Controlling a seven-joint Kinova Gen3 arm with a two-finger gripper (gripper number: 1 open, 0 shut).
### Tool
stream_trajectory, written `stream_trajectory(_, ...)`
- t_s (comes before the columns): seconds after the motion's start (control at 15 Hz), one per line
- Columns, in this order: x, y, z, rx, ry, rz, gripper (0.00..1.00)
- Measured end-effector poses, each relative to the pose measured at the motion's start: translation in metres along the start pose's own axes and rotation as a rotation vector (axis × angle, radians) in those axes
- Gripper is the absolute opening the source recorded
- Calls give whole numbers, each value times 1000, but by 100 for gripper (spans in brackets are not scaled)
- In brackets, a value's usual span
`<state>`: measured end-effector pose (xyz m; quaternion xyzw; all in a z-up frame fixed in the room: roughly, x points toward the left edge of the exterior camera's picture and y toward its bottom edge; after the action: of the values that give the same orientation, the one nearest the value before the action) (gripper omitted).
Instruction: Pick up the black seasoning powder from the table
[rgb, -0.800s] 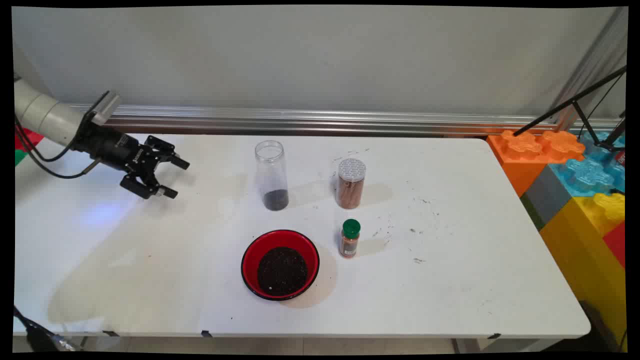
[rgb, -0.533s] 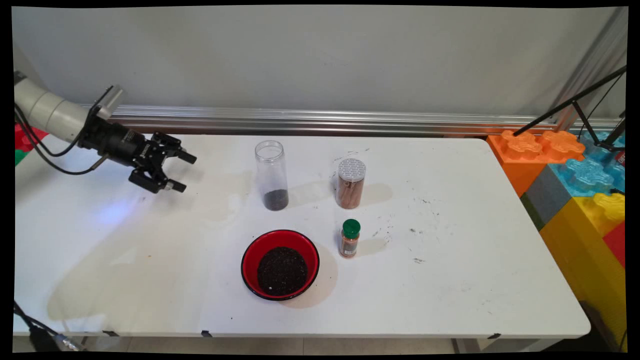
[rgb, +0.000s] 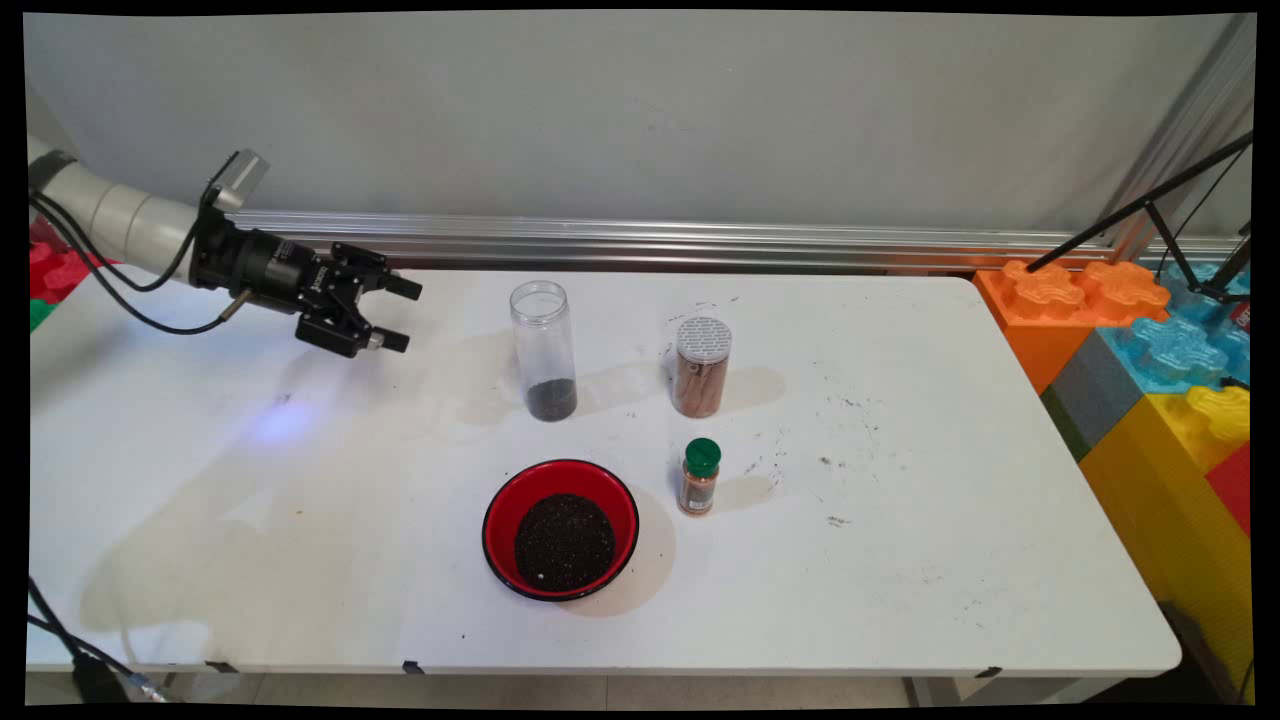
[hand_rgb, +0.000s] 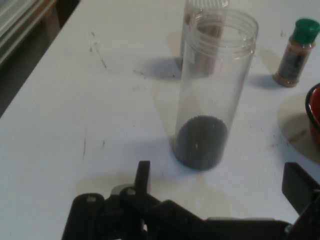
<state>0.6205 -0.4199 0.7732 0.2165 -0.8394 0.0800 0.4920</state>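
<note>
From the main view, the claw (rgb: 396, 314) hangs above the far left part of the worktop (rgb: 900, 520), slanting down with its fingers spread apart and nothing between them, aimed toward the clear jar (rgb: 543, 350). That jar is the nearest thing ahead of the claw, near but not touching, and it stands upright with its open mouth up and a dark layer of grains at the bottom; its long axis is vertical, which suits a side-on approach by a claw. Farther beyond it along the same line stands a capped jar of brown sticks (rgb: 701, 366), also upright. Off to the claw's near side and ahead sit a red bowl (rgb: 560, 528) of dark grains and a small green-capped spice bottle (rgb: 699, 476), each apart from the others. In the hand view, the claw (hand_rgb: 220, 190) shows one finger at each side, well separated, and the clear jar (hand_rgb: 212, 90) rises straight ahead between their lines, centred and untouched. The spice bottle (hand_rgb: 296, 52) and the bowl's red rim (hand_rgb: 314, 112) lie off to one side beyond it.
</note>
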Motion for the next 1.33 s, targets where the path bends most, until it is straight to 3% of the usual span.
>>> stream_trajectory(0.6,3,-4,30,14,113,-14,100)
stream_trajectory(1.33,5,2,60,-5,196,-42,100)
